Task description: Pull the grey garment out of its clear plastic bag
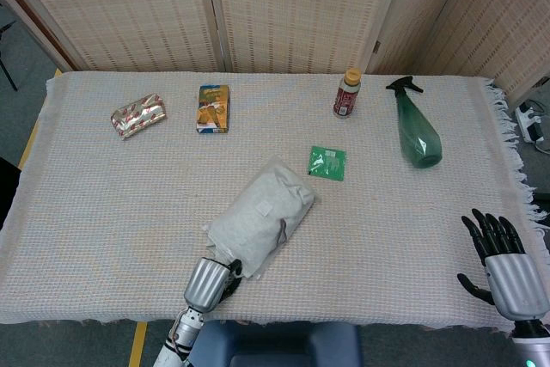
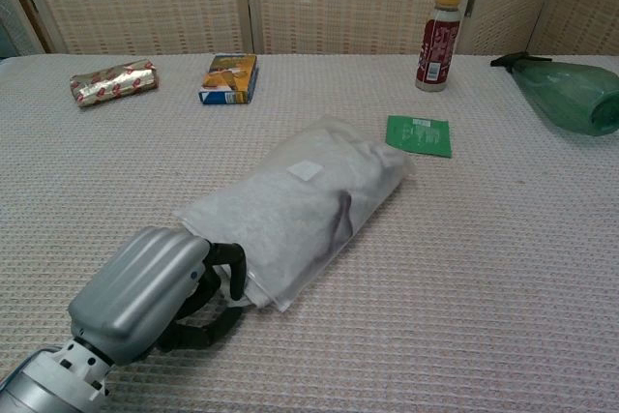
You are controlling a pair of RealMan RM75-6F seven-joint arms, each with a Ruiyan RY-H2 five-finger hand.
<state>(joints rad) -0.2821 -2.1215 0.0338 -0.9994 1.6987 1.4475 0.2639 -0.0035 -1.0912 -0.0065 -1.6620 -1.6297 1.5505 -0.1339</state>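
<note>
The grey garment lies folded inside its clear plastic bag point(image 1: 262, 217), slanting across the near middle of the table; the chest view shows the bag point(image 2: 300, 205) with a white label on top. My left hand point(image 2: 155, 292) is at the bag's near end, dark fingers curled around its edge. From the head view the back of that left hand point(image 1: 209, 281) and some of its fingers show at the table's front edge. My right hand point(image 1: 503, 259) hovers at the front right corner with fingers spread, holding nothing, far from the bag.
A foil packet point(image 1: 138, 114) and an orange box point(image 1: 213, 107) lie at the back left. A brown bottle point(image 1: 346, 93) stands at the back, a green spray bottle point(image 1: 417, 131) lies to the right, and a green sachet point(image 1: 327, 162) lies just beyond the bag.
</note>
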